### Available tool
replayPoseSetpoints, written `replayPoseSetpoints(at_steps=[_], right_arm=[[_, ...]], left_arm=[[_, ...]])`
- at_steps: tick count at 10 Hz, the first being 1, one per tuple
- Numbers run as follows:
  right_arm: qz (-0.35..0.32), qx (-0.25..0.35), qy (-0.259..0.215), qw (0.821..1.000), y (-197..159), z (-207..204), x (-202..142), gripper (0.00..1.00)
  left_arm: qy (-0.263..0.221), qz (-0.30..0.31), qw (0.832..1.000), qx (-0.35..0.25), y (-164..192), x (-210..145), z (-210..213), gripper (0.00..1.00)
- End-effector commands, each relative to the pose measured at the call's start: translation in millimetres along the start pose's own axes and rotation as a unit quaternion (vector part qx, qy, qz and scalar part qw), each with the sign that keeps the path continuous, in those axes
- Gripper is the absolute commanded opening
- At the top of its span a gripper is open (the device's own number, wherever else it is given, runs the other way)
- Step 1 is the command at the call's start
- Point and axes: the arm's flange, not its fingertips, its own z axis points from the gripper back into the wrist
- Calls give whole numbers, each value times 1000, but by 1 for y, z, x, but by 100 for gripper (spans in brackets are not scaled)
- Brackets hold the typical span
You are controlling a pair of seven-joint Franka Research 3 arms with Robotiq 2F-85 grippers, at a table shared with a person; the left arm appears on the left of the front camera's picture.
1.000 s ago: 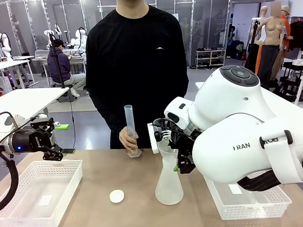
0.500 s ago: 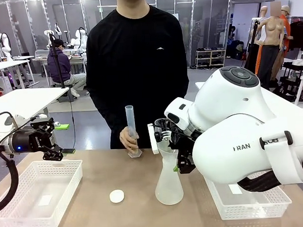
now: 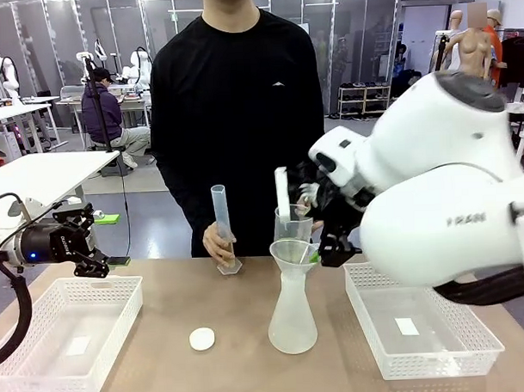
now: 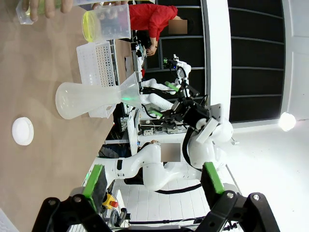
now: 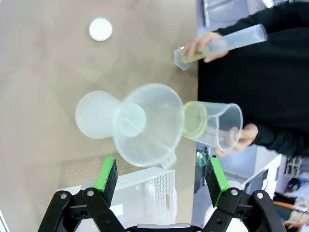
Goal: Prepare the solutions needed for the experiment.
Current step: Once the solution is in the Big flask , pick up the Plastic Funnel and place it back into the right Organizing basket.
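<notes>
a person's hand (image 5: 243, 137) holds a clear cup (image 5: 217, 124) just beside the funnel (image 5: 147, 123) that sits in the flask (image 5: 94, 116). the yellow-green liquid (image 5: 193, 121) is at the bottom of the cup, and a bit more is in the tall tube (image 5: 231, 38) in the other hand (image 5: 203, 44). the right gripper (image 5: 161, 176) is wide open near the funnel, holding nothing. the left gripper (image 3: 109, 240) is open too, near the white basket (image 3: 27, 359). a white disc (image 3: 201, 338) lies on the table (image 3: 240, 300).
</notes>
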Motion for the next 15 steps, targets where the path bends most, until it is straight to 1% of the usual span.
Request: replayPoseSetpoints(at_steps=[1,2,3,4,6,7,8,13,14,15], right_arm=[[-102,-7,-44,994,-1,26,-33,92],[-160,-14,-39,986,-5,40,-55,92],[-233,2,-64,970,-6,54,-79,92],[-300,4,-80,951,-5,63,-97,92],[-379,18,-35,925,-4,70,-112,92],[-409,10,-10,913,-4,68,-112,92],[-329,22,-55,943,-32,69,-116,92],[-329,22,-55,943,-32,69,-116,92],[-337,25,-45,940,-29,69,-111,92],[-399,89,-88,908,-39,54,-131,92]], left_arm=[[5,-5,1000,2,-2,-1,0,100],[5,-5,1000,2,-2,-1,0,100],[5,-5,1000,2,-2,-1,0,100],[5,-5,1000,2,-2,-1,0,100],[5,-5,1000,2,-2,-1,0,100],[5,-5,1000,2,-2,-1,0,100],[5,-5,1000,2,-2,-1,0,100],[5,-5,1000,2,-2,-1,0,100],[5,-5,1000,2,-2,-1,0,100],[5,-5,1000,2,-2,-1,0,100]])
